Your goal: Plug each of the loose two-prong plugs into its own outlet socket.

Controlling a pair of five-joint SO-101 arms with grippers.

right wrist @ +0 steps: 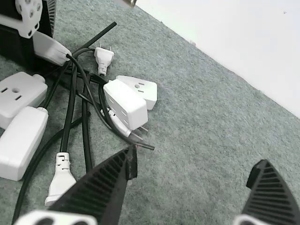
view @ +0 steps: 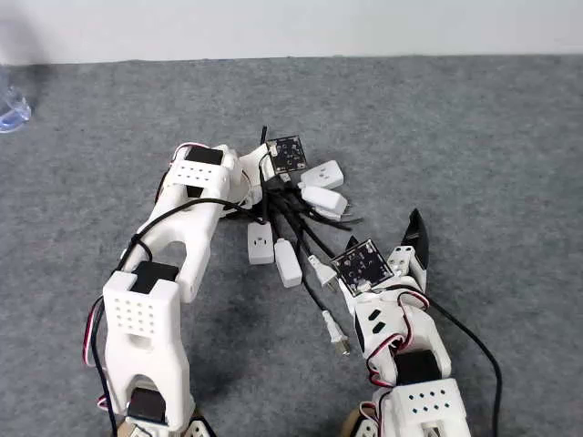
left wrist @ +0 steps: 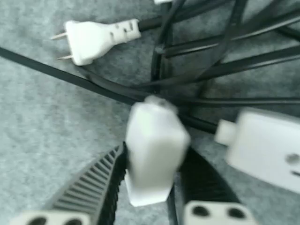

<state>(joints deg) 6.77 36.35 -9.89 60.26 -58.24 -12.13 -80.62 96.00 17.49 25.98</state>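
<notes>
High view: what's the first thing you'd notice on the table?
A messy tangle of black cords dotted with white sockets sits in the middle of the grey table. The left hand is pinching one white socket in the tangle. The right hand gapes wide open over bare table beside it.

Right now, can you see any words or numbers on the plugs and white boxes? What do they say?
No words or numbers can be read. The loose plug and outlet socket look blank; the held connector is blurred; marks on the circuit board are too small.
</notes>
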